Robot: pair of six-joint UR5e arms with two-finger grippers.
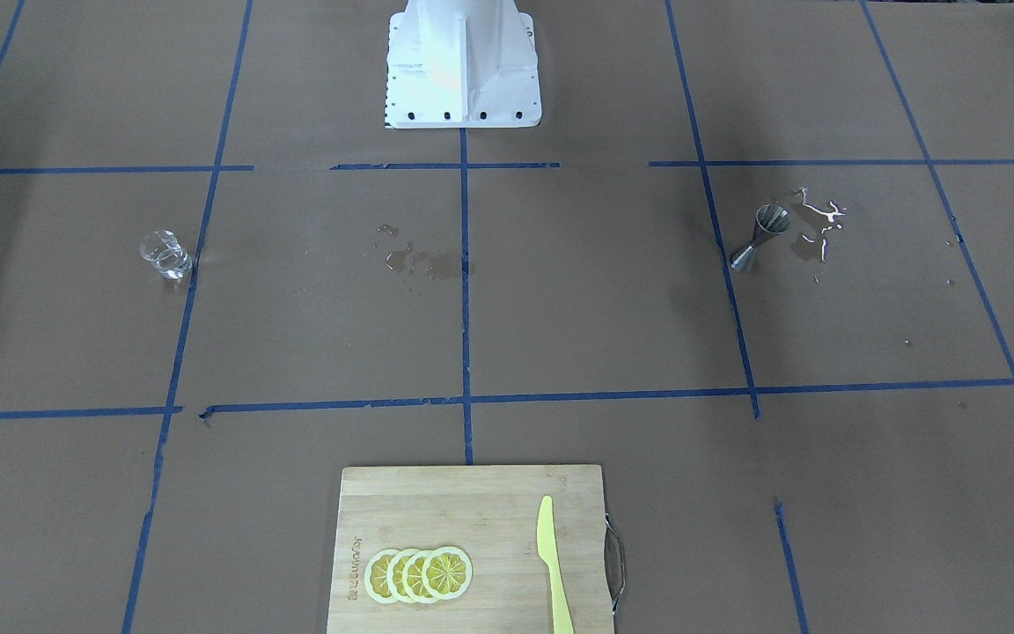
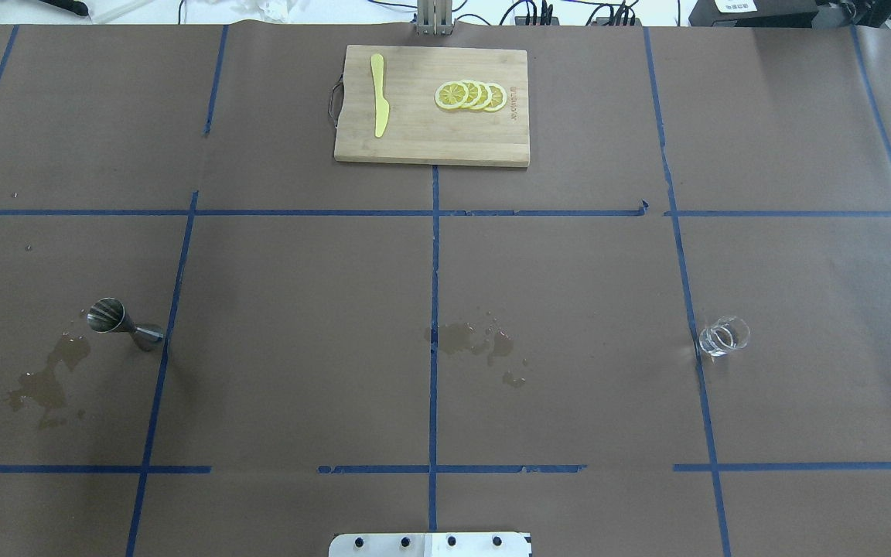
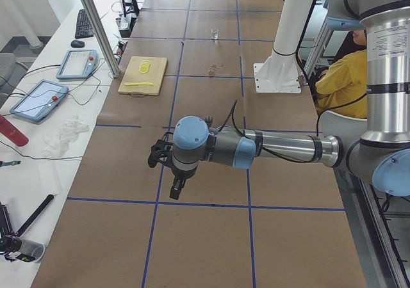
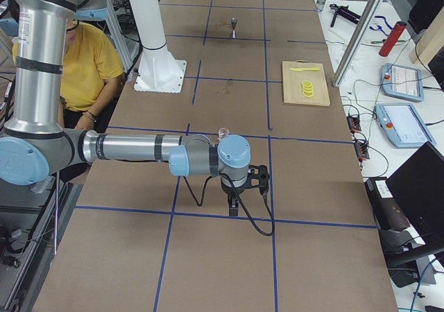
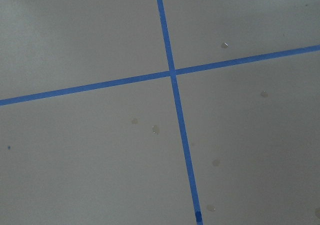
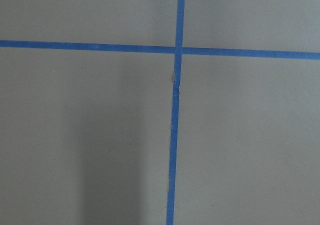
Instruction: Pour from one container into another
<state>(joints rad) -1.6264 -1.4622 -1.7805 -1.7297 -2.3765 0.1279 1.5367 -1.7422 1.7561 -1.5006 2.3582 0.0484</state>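
The clear glass cup (image 2: 723, 336) stands upright on the robot's right half of the table, also seen as the cup (image 1: 165, 254). The steel jigger (image 2: 124, 325) stands upright on the left half, beside a wet spill (image 2: 47, 379); the front-facing view shows the same jigger (image 1: 760, 236). Neither gripper is near them. My left gripper (image 3: 174, 192) hangs over bare paper in the exterior left view only, and my right gripper (image 4: 232, 206) shows in the exterior right view only. Whether either one is open or shut, I cannot tell. Both wrist views show just paper and blue tape.
A bamboo cutting board (image 2: 430, 147) at the far middle edge carries lemon slices (image 2: 470, 95) and a yellow knife (image 2: 380, 104). A small spill (image 2: 476, 340) marks the table's centre. The white robot base (image 1: 461, 62) stands at the near middle edge.
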